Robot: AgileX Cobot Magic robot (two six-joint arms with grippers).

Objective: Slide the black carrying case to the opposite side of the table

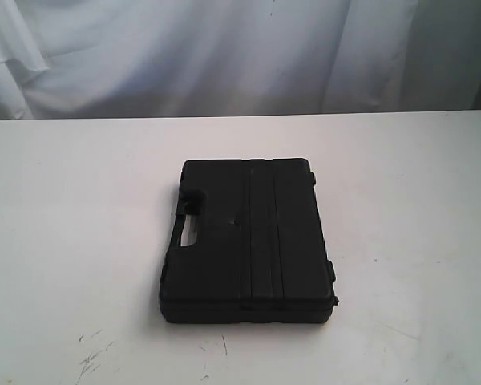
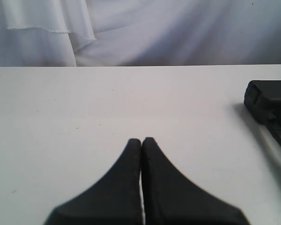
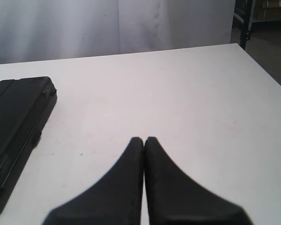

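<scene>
On the white desk [image 1: 64, 200], the black carrying case [image 1: 248, 241] lay untouched between your left claw [image 2: 141, 139] and right claw [image 3: 144, 138], both closed, apparently awaiting your first push.

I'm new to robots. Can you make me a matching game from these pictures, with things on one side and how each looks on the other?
Things:
1 carrying case
2 table
3 left tool
4 curtain

Descriptions:
A hangs in folds at the back
B shut, holding nothing
C black, lies flat on the tabletop
D white, scuffed surface

Pairs: 1-C, 2-D, 3-B, 4-A.
</scene>
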